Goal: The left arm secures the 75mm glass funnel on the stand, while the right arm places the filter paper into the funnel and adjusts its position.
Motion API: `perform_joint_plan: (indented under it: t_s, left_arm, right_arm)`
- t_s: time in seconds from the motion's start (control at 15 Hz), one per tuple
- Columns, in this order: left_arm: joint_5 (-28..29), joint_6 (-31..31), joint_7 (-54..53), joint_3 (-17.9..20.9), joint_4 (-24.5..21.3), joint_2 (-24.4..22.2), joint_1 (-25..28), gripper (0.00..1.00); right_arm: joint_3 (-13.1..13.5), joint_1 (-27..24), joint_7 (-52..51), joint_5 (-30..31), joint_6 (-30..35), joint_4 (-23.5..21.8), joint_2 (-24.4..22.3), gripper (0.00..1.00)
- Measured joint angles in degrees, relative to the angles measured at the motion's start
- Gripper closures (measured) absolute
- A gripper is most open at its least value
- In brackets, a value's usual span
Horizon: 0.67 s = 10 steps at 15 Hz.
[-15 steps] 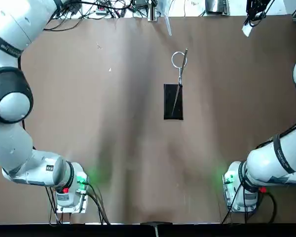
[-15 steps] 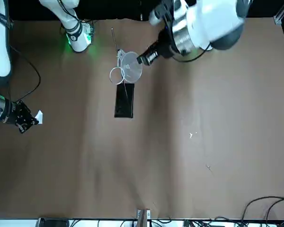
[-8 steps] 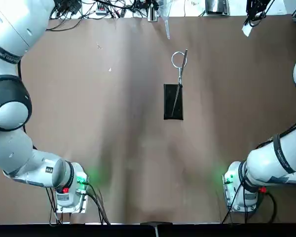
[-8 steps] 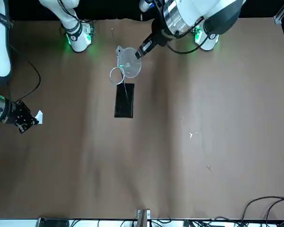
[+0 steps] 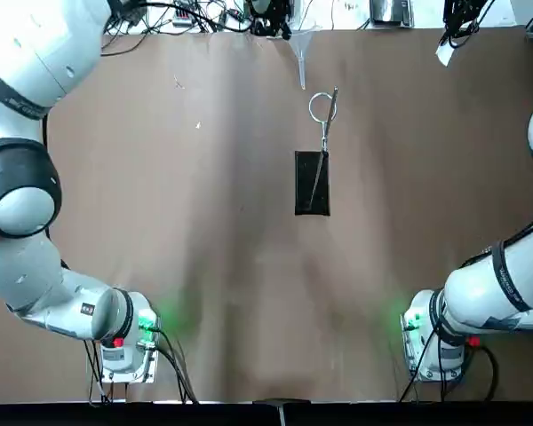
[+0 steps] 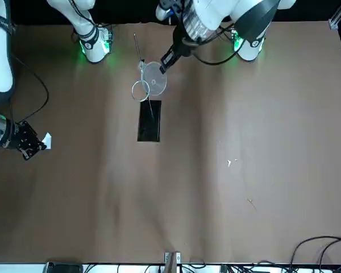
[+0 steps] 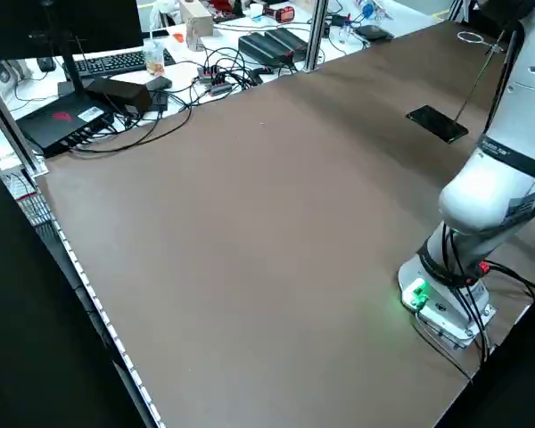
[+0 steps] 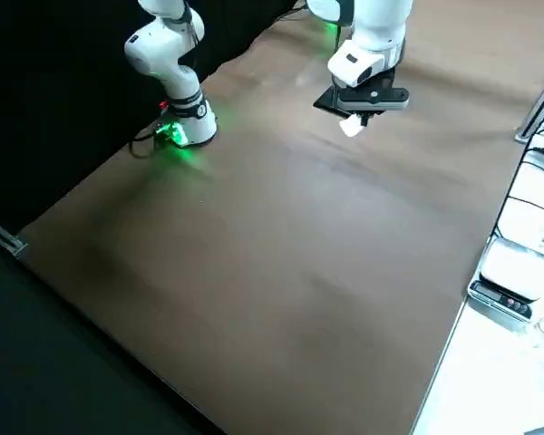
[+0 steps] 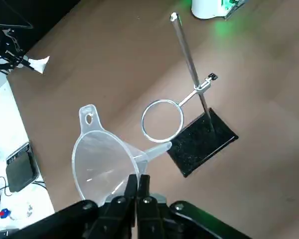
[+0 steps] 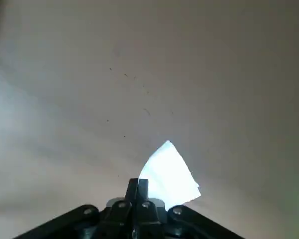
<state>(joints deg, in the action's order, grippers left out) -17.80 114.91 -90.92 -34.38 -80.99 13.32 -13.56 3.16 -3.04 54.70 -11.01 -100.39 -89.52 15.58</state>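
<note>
Funnel (image 9: 105,162) pinched in the left tool (image 9: 138,183) beside the stand's ring (image 9: 162,119) — not seated; right tool (image 10: 138,186) waits well apart, gripping paper (image 10: 169,175).

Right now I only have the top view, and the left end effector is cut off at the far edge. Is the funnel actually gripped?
Observer: Yes. In the left wrist view the left end effector is closed on the rim of the glass funnel.
Operator: Is the funnel in the ring yet?
Observer: No. The stand has its ring empty; the funnel's stem tip sits just beside it.
Operator: And the filter paper?
Observer: The right end effector pinches the filter paper above bare table.
Operator: Where is that arm?
Observer: In the front view it hovers far out to the robot's right of the stand, paper at its tip.
</note>
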Motion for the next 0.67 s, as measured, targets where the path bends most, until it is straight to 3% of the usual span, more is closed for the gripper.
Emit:
perform_joint_plan:
  t_s: [0.67]
  left_arm:
    - [1.95,2.47,0.71,0.08,-0.14,2.02,-3.76,0.97]
  right_arm:
    - [0.01,0.00,0.00,0.00,0.02,0.00,0.00,0.99]
